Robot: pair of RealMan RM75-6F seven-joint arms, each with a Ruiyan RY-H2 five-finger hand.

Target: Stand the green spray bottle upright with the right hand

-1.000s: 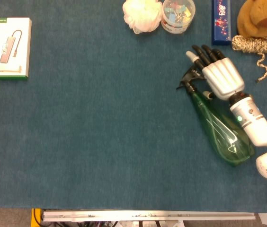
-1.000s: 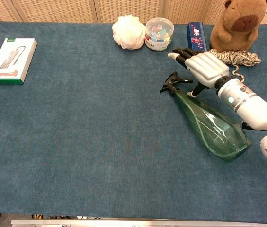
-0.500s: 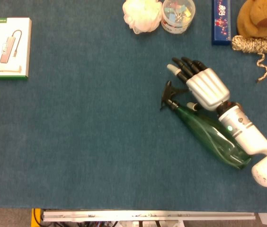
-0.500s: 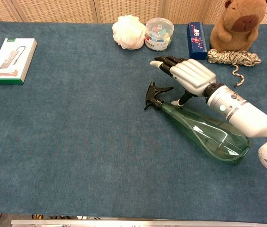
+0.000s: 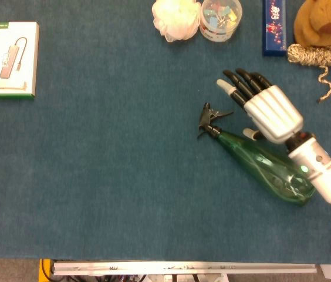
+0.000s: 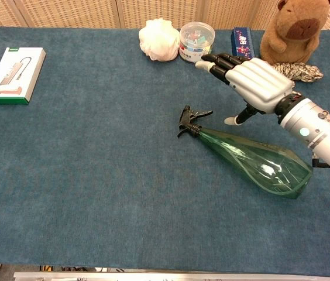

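The green spray bottle (image 5: 265, 166) (image 6: 253, 165) lies on its side on the blue cloth, black nozzle pointing left and wide base toward the right. My right hand (image 5: 263, 106) (image 6: 250, 79) hovers above and behind the bottle's neck, palm down, fingers stretched out and close together. It holds nothing and is clear of the bottle; the thumb hangs a little above the bottle's shoulder. My left hand shows in neither view.
Along the far edge are a white puff ball (image 6: 159, 38), a clear tub of clips (image 6: 196, 41), a blue box (image 6: 242, 42), a brown plush animal (image 6: 296, 28) and a coil of rope (image 6: 296, 70). A white boxed adapter (image 6: 15, 75) lies far left.
The bottle was swung so its nozzle now points further left. Since half a second ago my right hand has lifted up and back off the bottle's neck.
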